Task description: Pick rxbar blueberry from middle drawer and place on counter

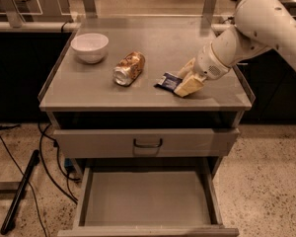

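Rxbar blueberry [167, 81]: lies flat on the counter [177, 38], right of centre and near the front edge, dark blue wrapper up. Its right end meets the gripper [188, 81]; its left end points toward the can.

Gripper: low over the counter, at the right end of the rxbar blueberry, its pale yellow tip angled down and to the left. Whether it is clamped on the bar or free of it: cannot tell, as the contact area is not resolved. The white arm [266, 23] comes in from the upper right.

Can [129, 68]: gold-brown, on its side, just left of the bar, apart from it. White bowl [90, 47]: upright, toward the back left corner, well apart from the bar.

Below the counter: upper drawer front [148, 142] closed, dark curved handle at its centre. Middle drawer [145, 199] pulled out toward the camera, flat grey floor in view.

Floor, left side: dark cables [44, 152] trail beside the cabinet.
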Available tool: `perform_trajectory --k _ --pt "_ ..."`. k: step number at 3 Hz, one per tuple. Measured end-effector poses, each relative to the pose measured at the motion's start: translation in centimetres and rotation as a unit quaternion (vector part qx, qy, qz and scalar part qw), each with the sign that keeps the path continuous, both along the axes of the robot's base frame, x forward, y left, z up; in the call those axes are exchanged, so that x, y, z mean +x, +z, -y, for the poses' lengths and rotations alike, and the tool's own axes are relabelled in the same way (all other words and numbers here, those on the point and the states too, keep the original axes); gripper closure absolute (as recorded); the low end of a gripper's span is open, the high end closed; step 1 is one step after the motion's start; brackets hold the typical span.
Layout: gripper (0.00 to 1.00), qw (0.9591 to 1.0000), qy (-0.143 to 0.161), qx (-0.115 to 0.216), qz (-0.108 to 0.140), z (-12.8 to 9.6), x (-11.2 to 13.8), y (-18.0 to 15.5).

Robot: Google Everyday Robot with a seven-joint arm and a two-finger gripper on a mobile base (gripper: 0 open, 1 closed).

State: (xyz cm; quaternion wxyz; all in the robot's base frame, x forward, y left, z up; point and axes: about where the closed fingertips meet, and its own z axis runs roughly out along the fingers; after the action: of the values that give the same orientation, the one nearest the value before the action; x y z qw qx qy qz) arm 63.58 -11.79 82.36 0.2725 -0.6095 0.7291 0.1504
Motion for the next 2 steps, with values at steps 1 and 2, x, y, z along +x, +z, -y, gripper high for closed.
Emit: perform_trajectory --k 1,2 --pt "0.52 1.0 0.0 0.0 0.0 0.0 0.0 0.28" --pt "0.3 1.0 0.0 0.002 0.0 -0.19 -0.02 0.25"
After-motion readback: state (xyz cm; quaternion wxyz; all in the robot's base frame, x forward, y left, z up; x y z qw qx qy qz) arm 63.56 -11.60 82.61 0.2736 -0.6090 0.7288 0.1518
